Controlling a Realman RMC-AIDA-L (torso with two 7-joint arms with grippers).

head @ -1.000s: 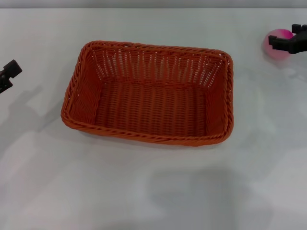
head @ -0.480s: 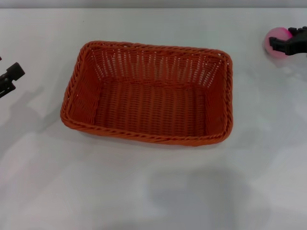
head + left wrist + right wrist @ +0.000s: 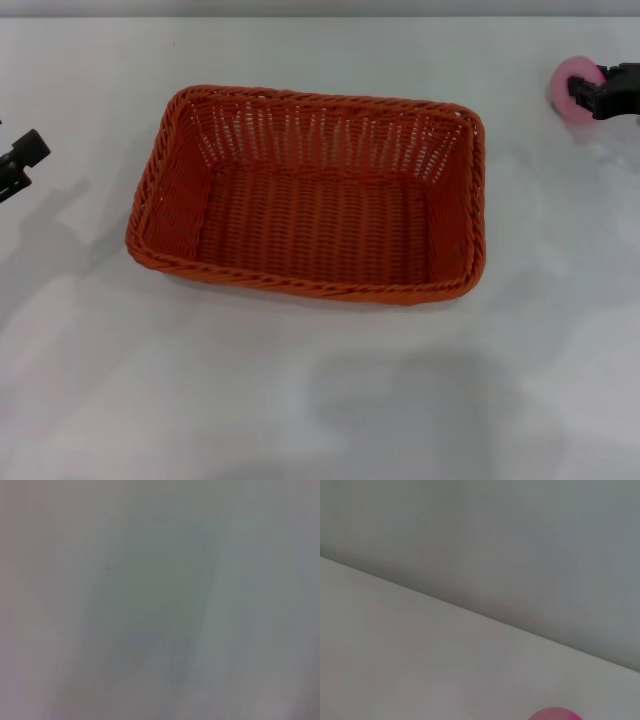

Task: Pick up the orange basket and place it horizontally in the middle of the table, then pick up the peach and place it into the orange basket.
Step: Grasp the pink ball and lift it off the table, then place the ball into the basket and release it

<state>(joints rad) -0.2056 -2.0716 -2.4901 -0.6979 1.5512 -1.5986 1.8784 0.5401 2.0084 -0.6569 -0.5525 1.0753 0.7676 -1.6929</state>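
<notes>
Reaching right gripper (image 3: 606, 92) at peach (image 3: 570, 80) — finger state unclear; orange basket (image 3: 310, 285) mid-table.

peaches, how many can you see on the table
1. The peach sits on the table at its far right edge, well apart from the orange basket; the right gripper partly covers it. Nothing shows inside the basket.
</notes>
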